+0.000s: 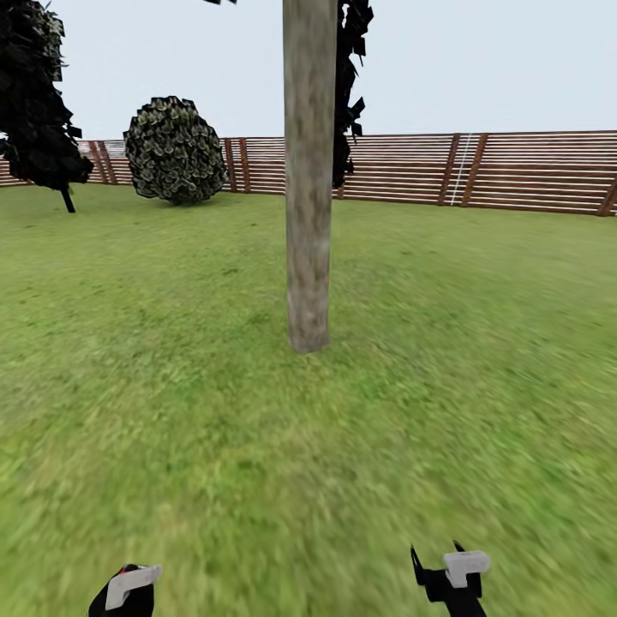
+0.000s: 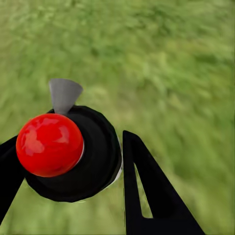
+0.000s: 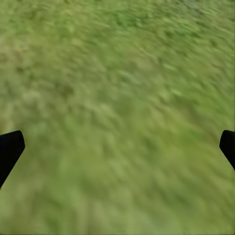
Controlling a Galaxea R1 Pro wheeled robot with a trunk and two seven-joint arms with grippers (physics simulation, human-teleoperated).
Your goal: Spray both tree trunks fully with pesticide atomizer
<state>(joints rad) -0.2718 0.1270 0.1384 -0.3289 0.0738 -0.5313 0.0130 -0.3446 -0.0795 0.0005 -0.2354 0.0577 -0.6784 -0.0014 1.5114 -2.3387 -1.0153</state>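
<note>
Head view: a thick, straight, pale grey-brown tree trunk [image 1: 308, 180] rises from the wide green lawn [image 1: 171, 411], its base just below the picture's centre and its top leaving the frame at 12 o'clock. Ragged dark foliage [image 1: 347, 86] hangs just behind it toward 1 o'clock. A brown horizontal-slat wooden fence [image 1: 514, 171] runs across the far edge of the grass from 9 to 3 o'clock. A round grey-green bush [image 1: 175, 150] stands against the fence at 10 o'clock, and a thin-stemmed black-leaved tree [image 1: 38, 103] is further out toward 9 o'clock. No pale specks can be made out on the bark. At 7 o'clock the left gripper [image 1: 124, 591] pokes into the frame with a black and red shape; at 5 o'clock the right gripper [image 1: 446, 570] shows black fingers and a white block, well apart from the trunk.

Left wrist view: the left gripper [image 2: 73, 166] has its black fingers [image 2: 142, 191] pinching the black-bodied pesticide atomizer with a glossy red ball top and grey cone nozzle [image 2: 68, 156], held over blurred grass.

Right wrist view: the right gripper [image 3: 117, 147] is spread wide, its black fingertips [image 3: 10, 149] at 9 and 3 o'clock with nothing between them but blurred grass [image 3: 117, 98].
</note>
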